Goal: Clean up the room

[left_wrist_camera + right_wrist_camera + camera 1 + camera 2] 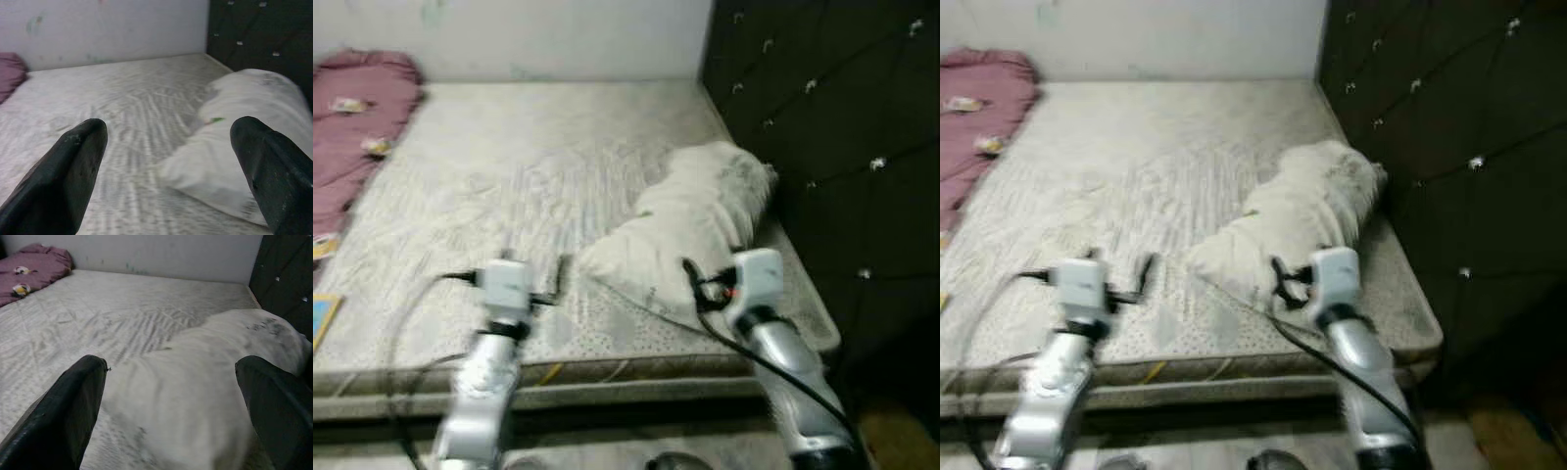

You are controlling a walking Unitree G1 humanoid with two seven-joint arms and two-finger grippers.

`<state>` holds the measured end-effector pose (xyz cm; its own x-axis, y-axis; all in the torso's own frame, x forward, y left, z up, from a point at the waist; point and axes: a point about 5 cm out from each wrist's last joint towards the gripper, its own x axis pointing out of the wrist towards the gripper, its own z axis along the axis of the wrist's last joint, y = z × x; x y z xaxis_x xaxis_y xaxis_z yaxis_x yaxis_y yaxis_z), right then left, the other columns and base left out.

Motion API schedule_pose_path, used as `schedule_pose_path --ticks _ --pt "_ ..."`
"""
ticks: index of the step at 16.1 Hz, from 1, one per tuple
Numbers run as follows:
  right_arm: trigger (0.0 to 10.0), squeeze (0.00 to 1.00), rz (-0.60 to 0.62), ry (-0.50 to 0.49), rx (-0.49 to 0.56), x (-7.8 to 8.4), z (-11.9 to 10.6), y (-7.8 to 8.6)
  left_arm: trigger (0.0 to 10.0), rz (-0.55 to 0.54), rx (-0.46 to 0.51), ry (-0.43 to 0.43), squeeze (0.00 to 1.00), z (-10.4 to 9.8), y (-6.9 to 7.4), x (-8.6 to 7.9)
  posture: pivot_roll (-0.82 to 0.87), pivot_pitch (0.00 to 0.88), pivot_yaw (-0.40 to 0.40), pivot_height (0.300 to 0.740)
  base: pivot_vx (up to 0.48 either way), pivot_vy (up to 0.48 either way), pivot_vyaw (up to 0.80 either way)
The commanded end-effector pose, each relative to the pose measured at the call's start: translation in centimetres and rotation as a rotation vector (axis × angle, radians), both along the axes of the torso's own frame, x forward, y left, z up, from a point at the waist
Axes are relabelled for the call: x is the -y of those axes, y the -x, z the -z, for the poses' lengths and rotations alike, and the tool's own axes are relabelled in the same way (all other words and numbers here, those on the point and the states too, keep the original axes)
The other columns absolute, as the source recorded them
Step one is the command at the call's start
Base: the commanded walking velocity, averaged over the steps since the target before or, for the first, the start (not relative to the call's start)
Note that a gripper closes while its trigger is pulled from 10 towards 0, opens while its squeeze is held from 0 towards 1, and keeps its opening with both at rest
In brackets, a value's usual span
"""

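A white pillow (pixel 695 220) lies crumpled on the right side of a bare patterned mattress (pixel 529 147), close to the dark headboard. My right gripper (pixel 171 364) is open and low over the pillow's near end, with its fingers (pixel 73 401) spread on either side of it. My left gripper (pixel 171 132) is open above the mattress near the front edge, left of the pillow (pixel 234 147), holding nothing. A mauve blanket (pixel 357 117) with small printed patches is bunched at the far left of the bed.
A dark tufted headboard (pixel 842 117) rises along the right side. A pale wall (pixel 509 34) runs behind the bed. A flat blue and yellow item (pixel 321 318) lies at the left edge. The mattress's front edge (pixel 607 372) is just below my arms.
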<state>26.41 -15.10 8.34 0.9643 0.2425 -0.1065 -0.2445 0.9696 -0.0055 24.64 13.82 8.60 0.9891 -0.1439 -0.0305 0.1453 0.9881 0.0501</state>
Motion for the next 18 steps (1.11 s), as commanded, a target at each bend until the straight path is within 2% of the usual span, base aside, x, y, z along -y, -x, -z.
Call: schedule_pose_path --ticks 1,7,14,18 --pt "10.0 0.0 -0.009 -0.005 0.008 -0.39 -0.18 -0.13 10.0 -0.008 0.004 -0.012 0.0 -0.18 -0.01 -0.46 -0.03 0.016 -0.013 0.74 0.0 -0.36 0.0" --pt "10.0 0.0 -0.011 -0.009 0.025 -0.65 -0.66 -0.29 10.0 -0.005 0.005 -0.011 0.0 -0.18 0.04 -0.34 -0.03 0.022 -0.011 0.74 0.0 -0.361 0.0" --pt "10.0 0.0 -0.019 -0.011 0.036 -1.04 -0.96 -0.48 10.0 0.029 0.032 0.011 0.0 -0.53 0.25 -0.21 -0.03 0.026 -0.009 0.74 0.0 0.0 0.0" --pt "10.0 0.0 -0.022 -0.009 0.034 -1.07 -0.92 -0.48 10.0 0.035 0.032 0.016 0.0 -0.52 0.27 -0.17 -0.03 0.026 -0.008 0.74 0.292 0.0 0.0"
